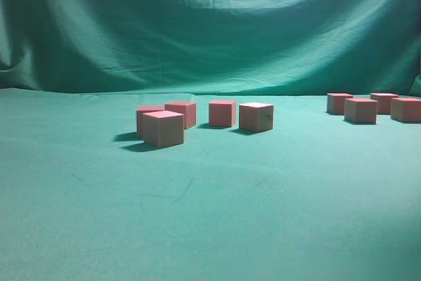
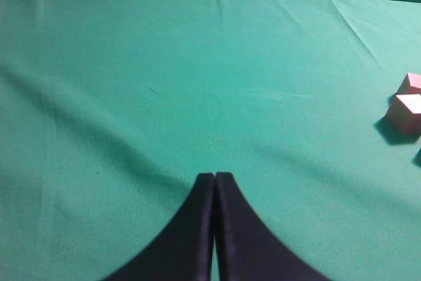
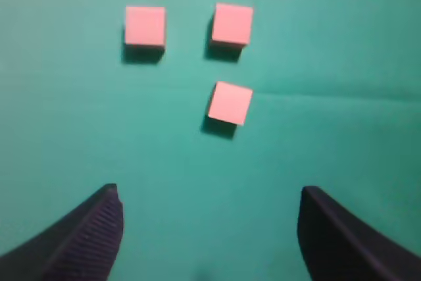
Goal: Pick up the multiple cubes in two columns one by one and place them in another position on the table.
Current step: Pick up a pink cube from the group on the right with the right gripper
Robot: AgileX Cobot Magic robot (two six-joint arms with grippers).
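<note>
Right wrist view: right tool (image 3: 209,228) wide open, empty, bare table (image 3: 329,136) before the cubes (image 3: 229,102).

I worked in what looked like a staged test setup rather than a lived-in room. My desk (image 1: 210,228) was covered edge to edge in slightly wrinkled teal-green cloth, and a draped green backdrop (image 1: 210,24) closed off everything behind it. Only identical pink-red cubes (image 1: 163,128) sat on it, under dim, uneven light.
</note>
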